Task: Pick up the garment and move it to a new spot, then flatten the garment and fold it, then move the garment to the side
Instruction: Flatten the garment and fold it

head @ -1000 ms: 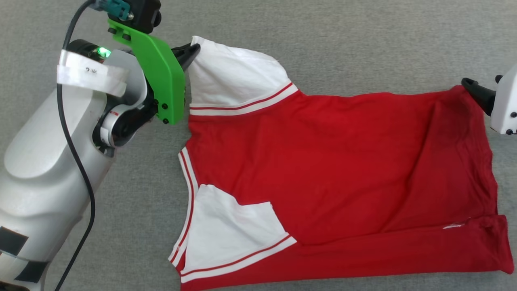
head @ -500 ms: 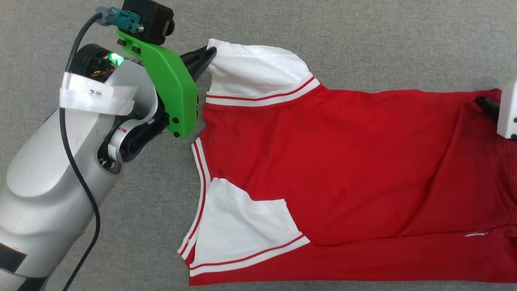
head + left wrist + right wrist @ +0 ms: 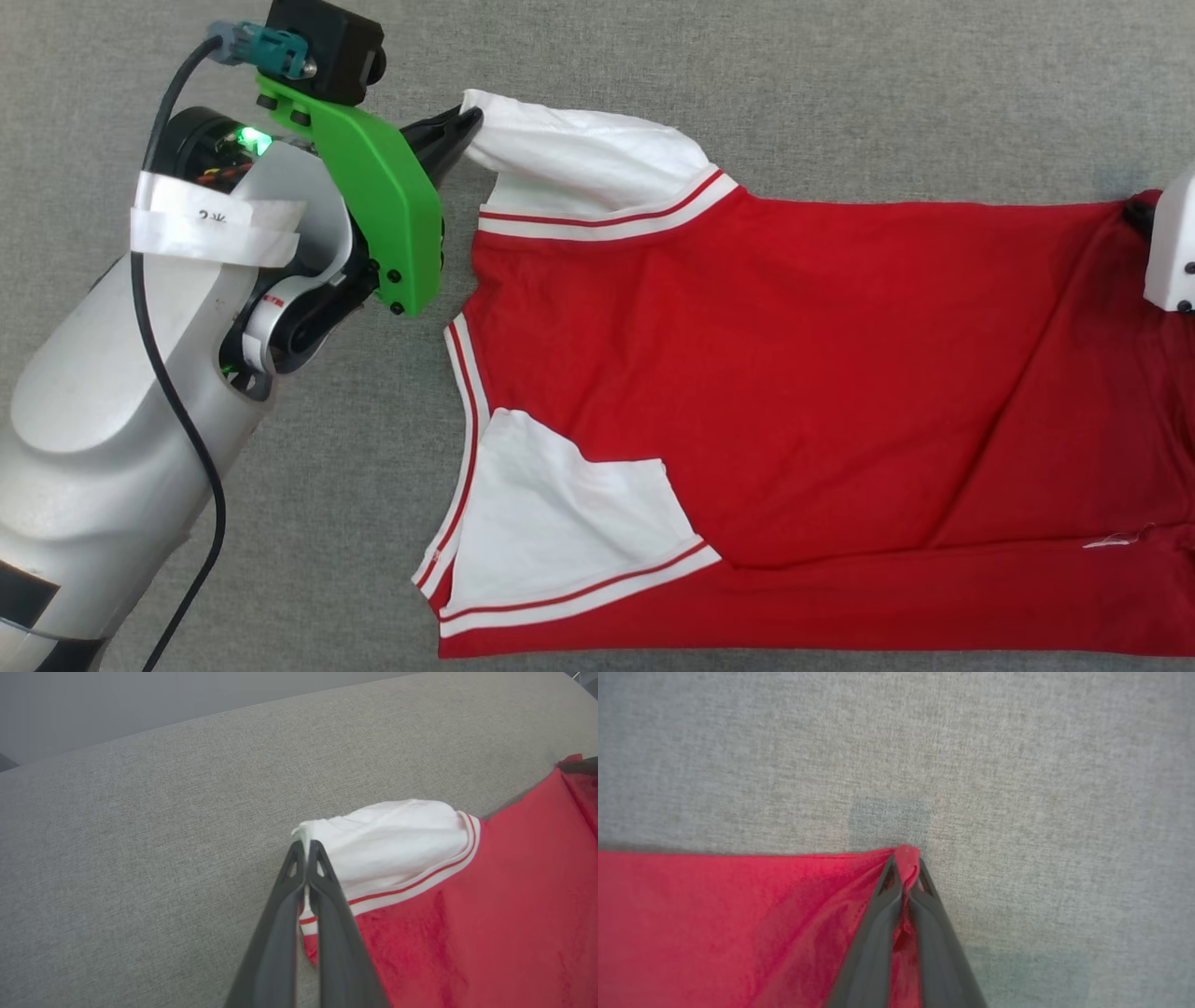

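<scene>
Grey woven cloth surface (image 3: 747, 93) under everything. In L wrist view it ends at a rounded far edge, w/ a plain grey backdrop (image 3: 140, 700) beyond. R wrist view shows a darker square patch (image 3: 889, 821) in the weave just past the claw tip.

Shirt (image 3: 794, 373) is spread on the surface, neck end to robot's L, hem end to R, running off the head view's R edge. Near side: a white sleeve (image 3: 560, 523) lies over the red body, striped trim along its edge. A small white tag (image 3: 1111, 539) sits near the hem. Far side: the 2nd sleeve (image 3: 588, 159) has its outer corner pinched by L claw (image 3: 470, 119), fingers together on the cloth, corner raised a bit off the surface. R claw (image 3: 906, 858) is clamped on the far red hem corner, fabric bunched btwn its fingers. The shirt's far edge runs fairly straight btwn the two claws.

Writing: white tape (image 3: 210, 219) round the L arm has dark marks, approx "2" + one char, not surely readable. Tiny red label (image 3: 274, 301) at the wrist joint is too small to read.
</scene>
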